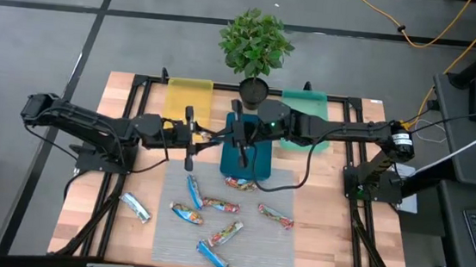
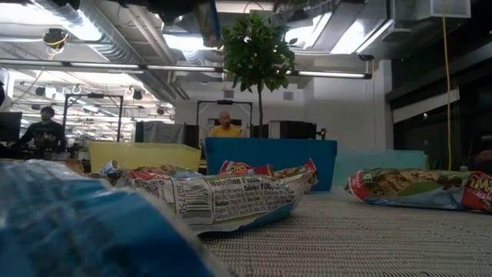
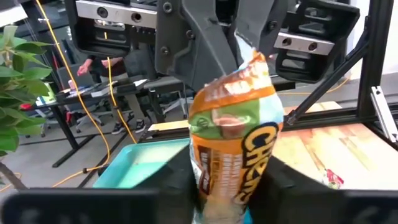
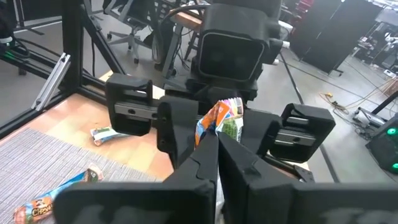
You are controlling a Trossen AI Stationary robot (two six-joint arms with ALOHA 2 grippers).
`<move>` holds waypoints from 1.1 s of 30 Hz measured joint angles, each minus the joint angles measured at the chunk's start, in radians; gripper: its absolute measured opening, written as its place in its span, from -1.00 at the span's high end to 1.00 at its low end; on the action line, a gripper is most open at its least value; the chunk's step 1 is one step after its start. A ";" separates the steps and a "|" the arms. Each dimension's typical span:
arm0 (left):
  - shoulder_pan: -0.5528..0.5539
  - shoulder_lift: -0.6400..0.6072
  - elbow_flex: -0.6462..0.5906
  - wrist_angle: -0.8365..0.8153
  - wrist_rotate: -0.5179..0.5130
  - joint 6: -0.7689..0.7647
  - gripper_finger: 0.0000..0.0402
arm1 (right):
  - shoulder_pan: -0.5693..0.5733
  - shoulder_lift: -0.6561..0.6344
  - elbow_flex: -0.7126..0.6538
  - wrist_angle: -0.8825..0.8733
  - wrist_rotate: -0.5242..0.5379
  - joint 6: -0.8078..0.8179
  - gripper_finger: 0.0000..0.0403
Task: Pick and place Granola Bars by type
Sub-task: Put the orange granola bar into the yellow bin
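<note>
Left gripper [image 1: 220,137]: held above the table just left of the blue tray, jaws closing on an orange-and-green granola bar [image 3: 233,134]; in the left wrist view the bar is seen standing up between the two dark fingers [image 3: 171,186].
Right gripper [image 1: 235,142]: reached in from the right, over the blue tray, meeting the left gripper; in the right wrist view its fingers [image 4: 196,165] are seen pinched together on the far end of the same orange-and-green bar [image 4: 217,121].
Held bar: held up by the right gripper, above the left edge of the blue tray, clear of the mat.
Blue tray [image 1: 257,159]: placed at table centre, far edge of the grey mat [image 1: 280,241]; seen in the low view as a blue wall [image 2: 269,158].
Yellow tray [image 1: 188,94]: set far left of the blue tray.
Teal tray [image 1: 309,105]: set far right, partly covered by the right arm.
Bars on mat: red-orange ones [image 1: 275,215], [image 1: 220,205], [image 1: 240,184] scattered near the middle; blue ones [image 1: 192,190], [image 1: 211,255] among them.
Silvery bar [image 1: 136,207]: left off the mat, on bare wood at the left.
Potted plant [image 1: 255,44]: stood at the far edge, centre.
Background: people are seen at desks beyond the table in the low view.
</note>
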 joint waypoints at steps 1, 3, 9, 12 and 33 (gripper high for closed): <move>0.000 0.000 0.000 0.000 -0.003 0.001 0.67 | 0.000 0.000 0.000 0.000 -0.001 0.000 0.92; 0.000 0.000 0.000 0.000 -0.003 0.001 0.83 | 0.000 0.000 0.000 -0.003 0.000 0.000 0.93; 0.000 0.000 0.000 -0.006 -0.018 0.004 0.89 | 0.000 0.000 0.000 -0.015 0.000 -0.003 0.93; 0.000 0.000 0.000 -0.024 -0.025 0.004 0.88 | 0.000 -0.009 0.000 -0.052 0.001 -0.004 0.89; 0.000 -0.175 0.072 -0.375 -0.155 -0.085 0.92 | 0.078 -0.218 0.001 -0.563 0.114 0.085 0.59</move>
